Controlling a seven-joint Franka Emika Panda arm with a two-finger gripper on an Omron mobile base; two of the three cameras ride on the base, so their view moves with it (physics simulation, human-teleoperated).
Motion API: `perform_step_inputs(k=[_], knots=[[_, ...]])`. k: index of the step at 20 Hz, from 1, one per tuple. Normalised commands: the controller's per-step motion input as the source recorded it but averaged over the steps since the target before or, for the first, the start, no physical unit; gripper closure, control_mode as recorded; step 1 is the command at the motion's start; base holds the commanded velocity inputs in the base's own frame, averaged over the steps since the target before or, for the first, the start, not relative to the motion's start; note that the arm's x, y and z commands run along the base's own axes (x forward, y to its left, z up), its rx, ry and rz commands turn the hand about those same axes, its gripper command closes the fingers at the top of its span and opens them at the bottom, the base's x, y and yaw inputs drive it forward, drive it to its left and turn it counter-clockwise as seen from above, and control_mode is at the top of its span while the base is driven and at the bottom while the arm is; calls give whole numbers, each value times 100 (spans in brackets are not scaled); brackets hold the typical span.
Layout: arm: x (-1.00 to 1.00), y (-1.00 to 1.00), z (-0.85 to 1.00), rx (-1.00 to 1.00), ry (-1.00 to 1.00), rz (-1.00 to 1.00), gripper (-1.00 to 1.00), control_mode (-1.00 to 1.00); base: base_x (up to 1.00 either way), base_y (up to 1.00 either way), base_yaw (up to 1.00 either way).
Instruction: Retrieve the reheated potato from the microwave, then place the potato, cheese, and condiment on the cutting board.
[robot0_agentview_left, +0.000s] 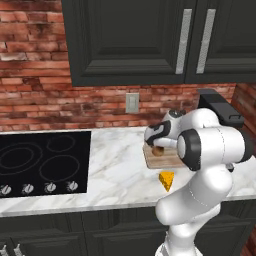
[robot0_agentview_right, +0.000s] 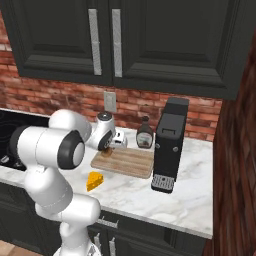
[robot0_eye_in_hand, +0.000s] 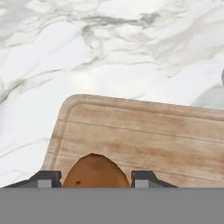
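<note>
With the potato (robot0_eye_in_hand: 96, 171) grasped between its jaws, the gripper (robot0_eye_in_hand: 96, 178) hangs over the cutting board's (robot0_eye_in_hand: 144, 135) far left corner; placing is in hand, and lowering then releasing seems next.

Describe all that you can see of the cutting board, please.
The cutting board is a flat rectangle of light-brown wood grain with rounded corners and a shallow groove along its edge. It lies flat on the white marble counter, between the yellow cheese wedge and the black coffee machine. At its left end the brown potato sits between the jaws.
</note>
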Motion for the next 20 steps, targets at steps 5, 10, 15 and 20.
perform_step_inputs(k=[5,10,15,20], knots=[[-2,-10,-7,0,0,0,-100,-100,0,0,0],[-16,-8,1,0,0,0,-100,-100,0,0,0],[-4,0,21,0,0,0,-100,-100,0,0,0],[-33,-1,22,-1,0,-1,-100,-100,0,0,0]])
